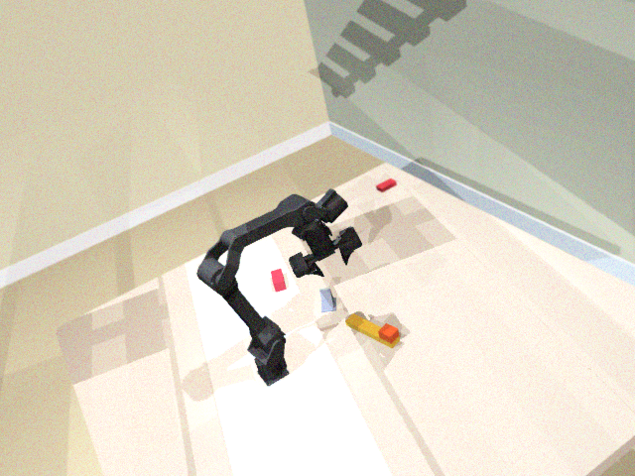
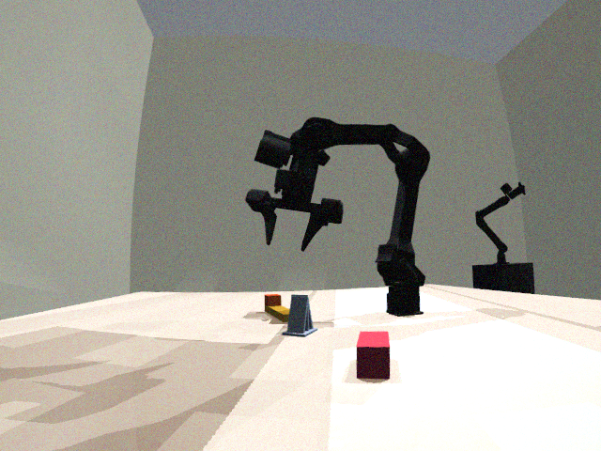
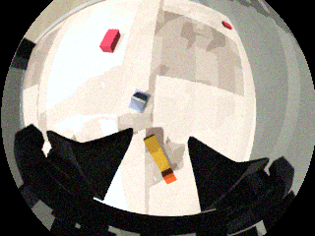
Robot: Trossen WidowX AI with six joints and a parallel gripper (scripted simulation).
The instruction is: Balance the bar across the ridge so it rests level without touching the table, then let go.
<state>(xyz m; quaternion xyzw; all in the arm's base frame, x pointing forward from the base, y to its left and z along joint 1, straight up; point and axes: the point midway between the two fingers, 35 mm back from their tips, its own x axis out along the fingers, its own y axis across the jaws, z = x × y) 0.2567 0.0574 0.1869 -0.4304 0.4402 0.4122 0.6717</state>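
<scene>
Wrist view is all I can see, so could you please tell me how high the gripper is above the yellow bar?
Observer: The exterior view shows the open gripper hanging well above the table, holding nothing; the bar lies flat on it.
Operator: Thank you. Does the ridge stand taller than the bar?
Observer: Yes, the blue ridge is an upright wedge, clearly taller than the bar lying near it.
</scene>
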